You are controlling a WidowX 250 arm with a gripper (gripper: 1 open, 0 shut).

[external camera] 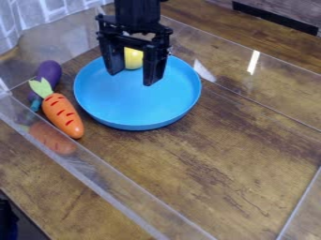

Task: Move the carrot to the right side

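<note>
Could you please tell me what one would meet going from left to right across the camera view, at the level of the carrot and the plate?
The orange carrot with its green top, then the blue plate, then the bare wooden tabletop.

Brown Wood Under a Bright Glare

A brown, wood-grained tabletop fills most of the view. A clear, flat-sided transparent plastic barrier runs diagonally across its near left part, with bright edges. A short white streak of reflected light lies on the wood at the upper right. Along the top right corner sits a dark brown strip, too cropped to identify.
</note>
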